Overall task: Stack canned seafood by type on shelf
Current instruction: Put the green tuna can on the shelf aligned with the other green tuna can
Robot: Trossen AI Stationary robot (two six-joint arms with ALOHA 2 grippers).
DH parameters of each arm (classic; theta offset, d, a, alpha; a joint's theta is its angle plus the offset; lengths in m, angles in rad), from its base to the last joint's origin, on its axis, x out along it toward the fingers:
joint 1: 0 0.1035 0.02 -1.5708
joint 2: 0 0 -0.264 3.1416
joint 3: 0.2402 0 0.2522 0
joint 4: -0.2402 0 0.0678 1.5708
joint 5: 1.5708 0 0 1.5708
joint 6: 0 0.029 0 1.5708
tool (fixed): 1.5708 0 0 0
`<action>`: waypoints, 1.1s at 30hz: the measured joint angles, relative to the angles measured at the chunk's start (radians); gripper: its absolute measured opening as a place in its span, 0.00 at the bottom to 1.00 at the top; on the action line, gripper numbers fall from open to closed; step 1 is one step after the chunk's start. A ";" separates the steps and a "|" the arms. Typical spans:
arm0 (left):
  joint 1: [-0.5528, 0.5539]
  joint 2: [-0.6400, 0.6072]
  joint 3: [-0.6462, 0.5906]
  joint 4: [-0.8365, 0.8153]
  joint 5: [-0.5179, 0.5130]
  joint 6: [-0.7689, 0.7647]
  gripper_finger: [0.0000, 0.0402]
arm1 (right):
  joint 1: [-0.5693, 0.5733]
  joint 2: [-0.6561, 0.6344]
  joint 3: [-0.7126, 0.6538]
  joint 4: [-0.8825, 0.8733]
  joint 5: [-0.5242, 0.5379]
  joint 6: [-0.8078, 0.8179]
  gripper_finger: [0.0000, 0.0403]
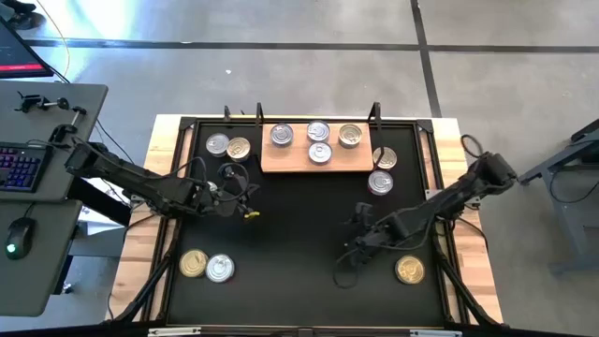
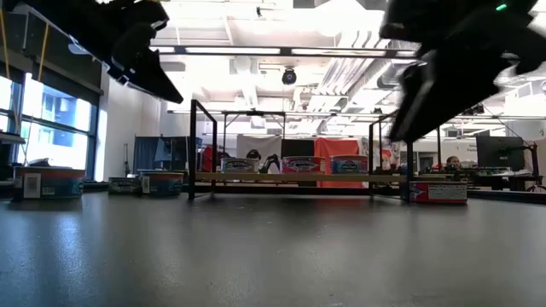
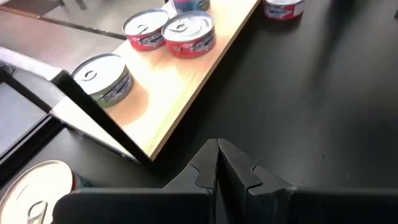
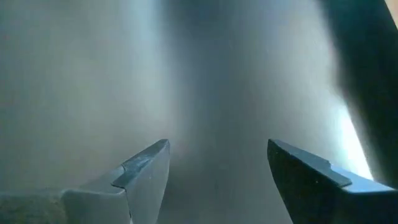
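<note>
Even overhead light is filling the high view, and soft glare is showing on the silver can lids (image 1: 318,131) toward twelve o'clock. In the low view, ceiling light strips (image 2: 281,51) are blazing near twelve o'clock, while the black mat (image 2: 273,256) is catching a dull sheen and both arms are blurring into dark silhouettes. The right wrist view is looking hazy, with a bright streak glowing toward four o'clock.

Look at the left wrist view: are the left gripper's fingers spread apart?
No, the left gripper has its two dark fingers pressed together above the black mat.
</note>
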 joint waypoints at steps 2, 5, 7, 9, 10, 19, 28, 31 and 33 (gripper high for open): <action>0.000 0.011 0.000 0.002 0.001 0.000 0.00 | 0.020 -0.046 0.000 -0.112 0.000 0.085 0.65; 0.008 0.027 0.000 -0.022 -0.006 -0.056 0.00 | 0.049 -0.112 0.000 -0.239 0.015 0.200 0.65; 0.032 0.028 0.000 -0.085 -0.021 -0.131 0.01 | 0.066 -0.140 0.000 -0.275 0.060 0.254 0.65; 0.065 0.027 0.000 -0.153 -0.035 -0.199 0.03 | 0.083 -0.158 0.000 -0.289 0.107 0.283 0.65; 0.086 0.027 0.000 -0.197 -0.051 -0.229 0.04 | 0.089 -0.162 0.000 -0.285 0.126 0.286 0.65; 0.412 0.028 0.000 -0.530 0.049 -0.432 0.19 | 0.104 -0.154 0.000 -0.232 0.231 0.213 0.65; 0.777 0.029 0.000 -0.464 0.175 -0.182 0.31 | 0.103 -0.153 0.000 -0.220 0.248 0.178 0.65; 0.856 0.029 0.000 -0.454 0.182 -0.115 0.32 | 0.103 -0.153 0.000 -0.217 0.286 0.174 0.65; 0.900 0.029 0.000 -0.452 0.182 -0.086 0.32 | 0.103 -0.153 0.000 -0.211 0.316 0.174 0.65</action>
